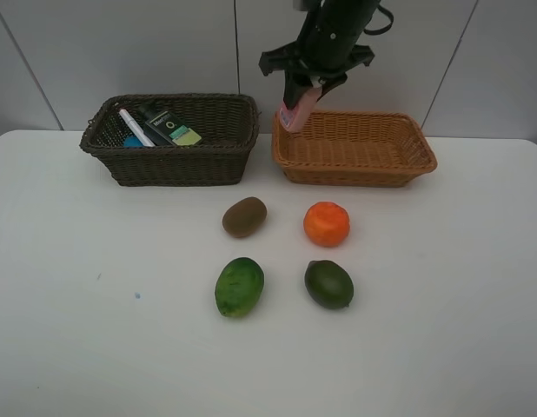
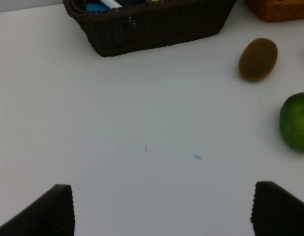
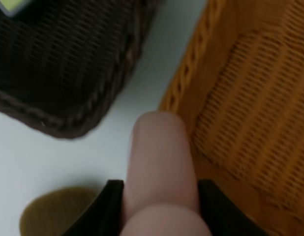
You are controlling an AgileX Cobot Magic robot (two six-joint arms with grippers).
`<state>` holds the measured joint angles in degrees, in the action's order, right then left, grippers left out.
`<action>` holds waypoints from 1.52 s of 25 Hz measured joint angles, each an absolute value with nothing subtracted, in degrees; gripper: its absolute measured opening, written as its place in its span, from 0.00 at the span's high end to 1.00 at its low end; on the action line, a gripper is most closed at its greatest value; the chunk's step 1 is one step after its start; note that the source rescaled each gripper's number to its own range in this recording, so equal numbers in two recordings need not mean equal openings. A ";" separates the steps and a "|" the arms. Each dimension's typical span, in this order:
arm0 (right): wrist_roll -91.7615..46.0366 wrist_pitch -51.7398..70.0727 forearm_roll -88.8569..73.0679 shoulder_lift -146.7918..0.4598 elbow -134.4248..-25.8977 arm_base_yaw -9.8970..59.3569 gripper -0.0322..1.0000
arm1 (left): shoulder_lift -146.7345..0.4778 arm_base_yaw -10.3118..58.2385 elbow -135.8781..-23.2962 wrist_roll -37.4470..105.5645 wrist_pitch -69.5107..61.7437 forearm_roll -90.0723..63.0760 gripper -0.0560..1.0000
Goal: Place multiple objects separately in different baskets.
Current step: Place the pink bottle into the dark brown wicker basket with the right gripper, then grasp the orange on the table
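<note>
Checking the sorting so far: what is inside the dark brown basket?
The dark brown basket holds a white marker, a dark green bottle and something blue. Its near wall hides the floor, so anything lower cannot be seen.

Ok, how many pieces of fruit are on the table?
4. The kiwi and the orange lie side by side; the light green fruit is in front of the kiwi, the dark green fruit in front of the orange. The dark basket could hide more.
</note>
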<state>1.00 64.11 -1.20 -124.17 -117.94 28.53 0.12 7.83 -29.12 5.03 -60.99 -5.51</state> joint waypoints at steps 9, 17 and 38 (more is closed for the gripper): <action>0.55 62.20 -2.97 -135.86 -133.43 32.41 0.97 | 0.12 7.83 -29.12 5.03 -60.99 -5.51 0.03; -3.13 52.92 -7.37 -138.63 -133.63 32.51 0.97 | 0.12 7.83 -29.12 5.03 -60.99 -5.51 0.03; -2.94 55.78 -7.11 -137.33 -133.66 32.51 0.07 | 0.12 7.83 -29.12 5.03 -60.99 -5.51 0.03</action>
